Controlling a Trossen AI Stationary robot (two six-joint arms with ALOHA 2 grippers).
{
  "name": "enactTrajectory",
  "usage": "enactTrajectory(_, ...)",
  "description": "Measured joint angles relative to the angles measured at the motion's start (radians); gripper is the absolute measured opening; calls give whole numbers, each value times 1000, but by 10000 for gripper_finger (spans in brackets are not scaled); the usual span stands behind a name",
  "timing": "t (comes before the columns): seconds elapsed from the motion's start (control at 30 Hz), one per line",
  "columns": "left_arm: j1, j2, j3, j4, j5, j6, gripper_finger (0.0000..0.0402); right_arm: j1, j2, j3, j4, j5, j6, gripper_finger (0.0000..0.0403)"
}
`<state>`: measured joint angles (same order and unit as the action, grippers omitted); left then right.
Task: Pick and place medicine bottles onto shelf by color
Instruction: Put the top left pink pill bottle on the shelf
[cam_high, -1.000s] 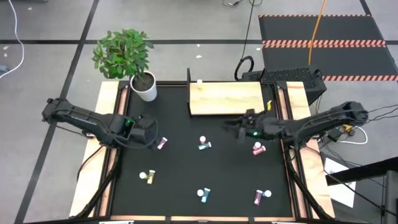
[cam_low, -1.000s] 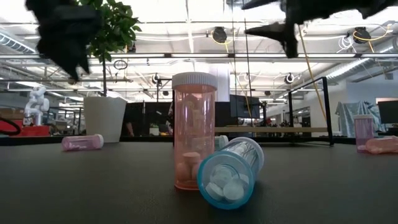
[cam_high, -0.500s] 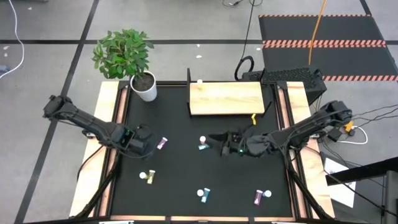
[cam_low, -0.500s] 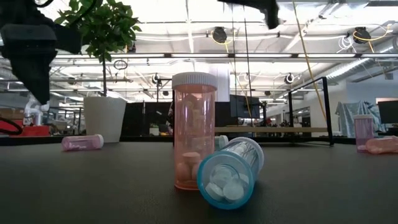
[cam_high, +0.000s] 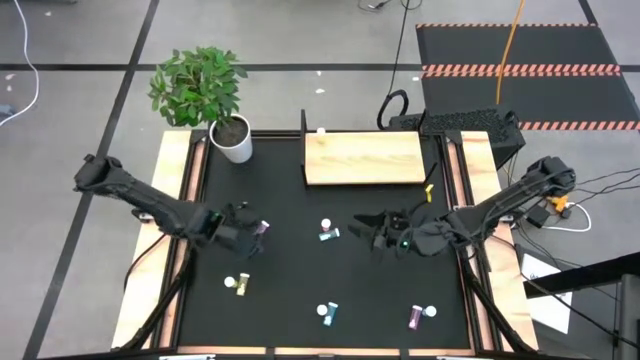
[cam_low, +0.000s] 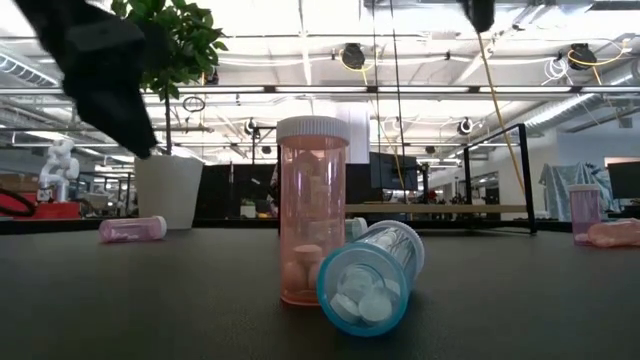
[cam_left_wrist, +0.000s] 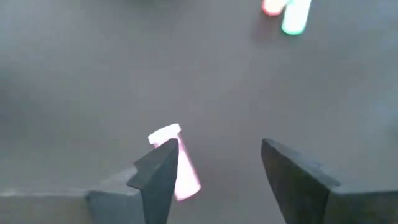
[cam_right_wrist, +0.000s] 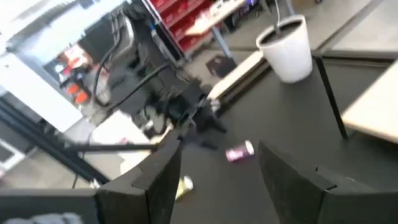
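Observation:
Small white-capped bottles lie scattered on the black table. A magenta bottle (cam_high: 262, 229) lies on its side just ahead of my open left gripper (cam_high: 248, 228). In the left wrist view this bottle (cam_left_wrist: 178, 163) shows beside one fingertip, the gripper (cam_left_wrist: 217, 155) hovering above it. My right gripper (cam_high: 363, 230) is open, right of a teal bottle (cam_high: 328, 233). Near the front edge are a yellow bottle (cam_high: 240, 285), a teal one (cam_high: 327, 314) and a magenta one (cam_high: 420, 317). The light-wood shelf (cam_high: 365, 158) lies flat at the far side.
A white pot (cam_high: 237, 140) with a green plant stands at the far left corner, left of the shelf. Wooden rails border the black table on both sides. In the low view an upright orange bottle (cam_low: 312, 210) and a lying teal bottle (cam_low: 370, 277) sit close to the camera.
My left gripper has moved toward the near edge, then right toward the magenta bottle, staying open. My right gripper has come away from the shelf toward the near edge and left; its arm now covers the spot where a magenta bottle lay. No bottle has moved.

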<state>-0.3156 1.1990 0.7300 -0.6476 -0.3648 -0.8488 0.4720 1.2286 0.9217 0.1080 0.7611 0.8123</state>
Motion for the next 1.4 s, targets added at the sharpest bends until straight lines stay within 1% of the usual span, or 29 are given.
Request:
enactTrajectory(0.1,110,44,0,-4,105,17,197,17,-48,0,-97,-4,67,208)
enactTrajectory(0.17,159,61,0,-18,139,17,189,32,-80,0,-165,-3,92,208)
enactTrajectory(0.23,192,80,0,-8,151,27,188,45,-107,0,-236,-4,115,208)
enactTrajectory(0.33,226,118,0,52,159,81,196,53,-134,0,-343,-4,151,208)
enactTrajectory(0.4,249,152,0,68,201,95,205,53,-139,-1,-388,-10,173,208)
enactTrajectory(0.47,268,190,0,80,220,100,213,54,-142,-1,-403,-34,169,208)
enactTrajectory(0.57,292,233,0,37,240,88,222,48,-142,-1,-398,-69,166,208)
enactTrajectory(0.67,303,254,0,-2,260,44,224,28,-142,-1,-398,-127,156,208)
enactTrajectory(0.87,303,266,0,-36,268,-26,225,-21,-143,-1,-398,-269,71,208)
enactTrajectory(1.03,302,266,0,-37,280,-41,218,-47,-152,-1,-398,-284,59,208)
enactTrajectory(1.23,286,266,-1,-115,304,-108,172,-86,-186,-1,-397,-295,-6,208)
enactTrajectory(1.4,265,265,-45,-59,343,-105,141,-135,-223,-1,-397,-295,-61,208)
